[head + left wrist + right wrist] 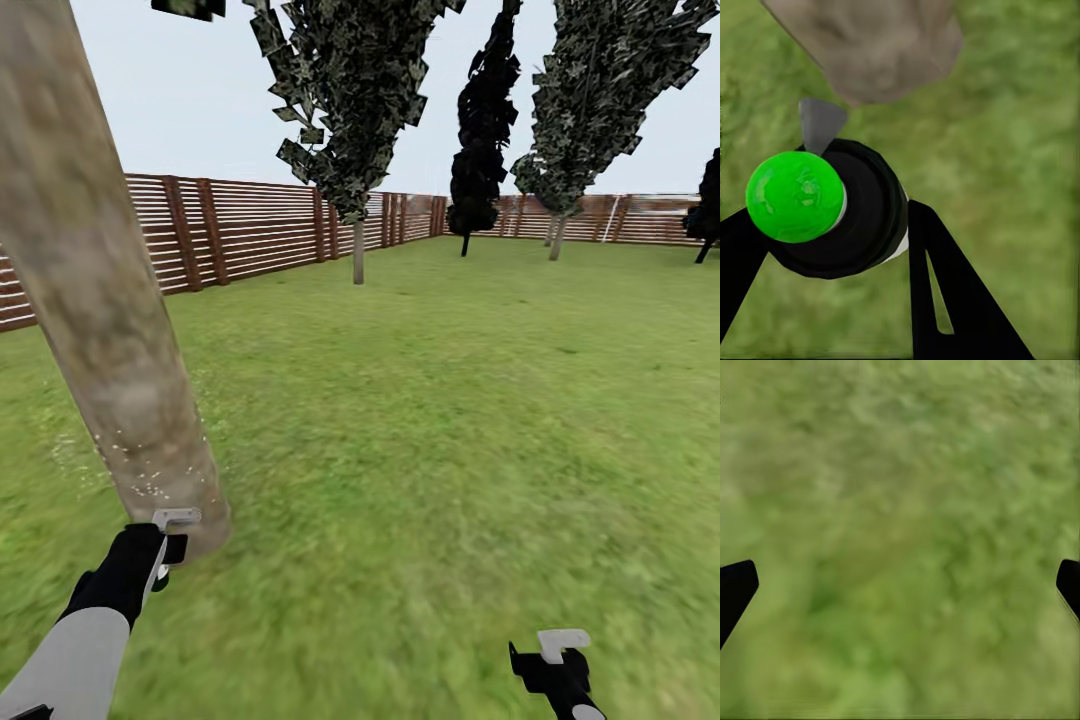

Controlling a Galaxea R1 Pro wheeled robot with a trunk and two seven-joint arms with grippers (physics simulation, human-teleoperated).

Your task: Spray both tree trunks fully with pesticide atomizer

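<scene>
Lower left of the head view: left gripper (165,548) clamps a black, green-capped atomizer (832,206), likely light, rigid, gripped round its body, beside the speckled grey-brown trunk (100,290). Right gripper (555,660) hangs wide, empty.

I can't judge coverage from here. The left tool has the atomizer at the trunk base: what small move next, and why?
Probably raise the left tool slightly, keeping the atomizer aimed at the trunk. White specks dot only its lowest stretch near the grass; the bark above looks bare.
</scene>
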